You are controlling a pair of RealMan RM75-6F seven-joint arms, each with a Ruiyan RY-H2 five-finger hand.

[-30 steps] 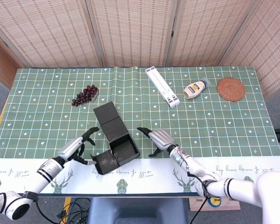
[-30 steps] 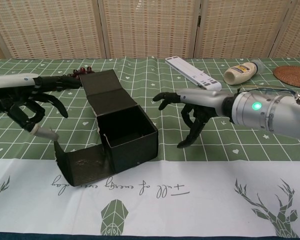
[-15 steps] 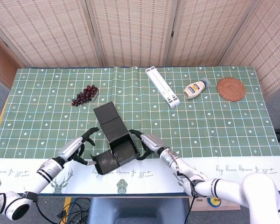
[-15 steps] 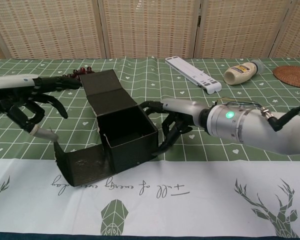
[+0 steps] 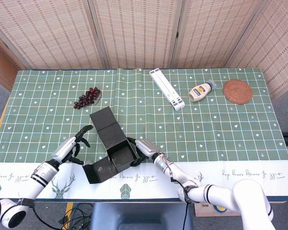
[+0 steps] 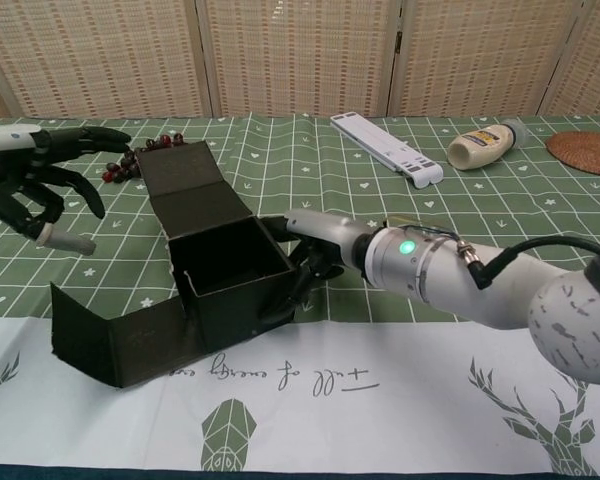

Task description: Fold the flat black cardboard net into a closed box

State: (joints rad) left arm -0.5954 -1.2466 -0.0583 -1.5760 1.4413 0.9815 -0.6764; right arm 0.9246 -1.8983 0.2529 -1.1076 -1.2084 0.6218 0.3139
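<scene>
The black cardboard box (image 5: 119,154) (image 6: 228,272) stands partly folded with its top open, near the table's front edge. Its lid flap (image 5: 103,122) (image 6: 185,182) rises at the back. A side panel (image 5: 97,170) (image 6: 115,338) hangs out unfolded to the front left. My right hand (image 5: 143,149) (image 6: 312,252) presses its spread fingers against the box's right wall without gripping it. My left hand (image 5: 72,146) (image 6: 42,185) hovers left of the box with fingers apart, holding nothing and touching nothing.
A bunch of dark grapes (image 5: 87,97) (image 6: 130,160) lies just behind the lid flap. Farther back right are a long white bar (image 5: 167,89) (image 6: 387,147), a mayonnaise bottle (image 5: 201,91) (image 6: 488,143) and a woven coaster (image 5: 238,91) (image 6: 586,152).
My right hand slid left onto the box's right wall and pushed the box left. The side panel swung out further left. My left hand drew back to the left.
</scene>
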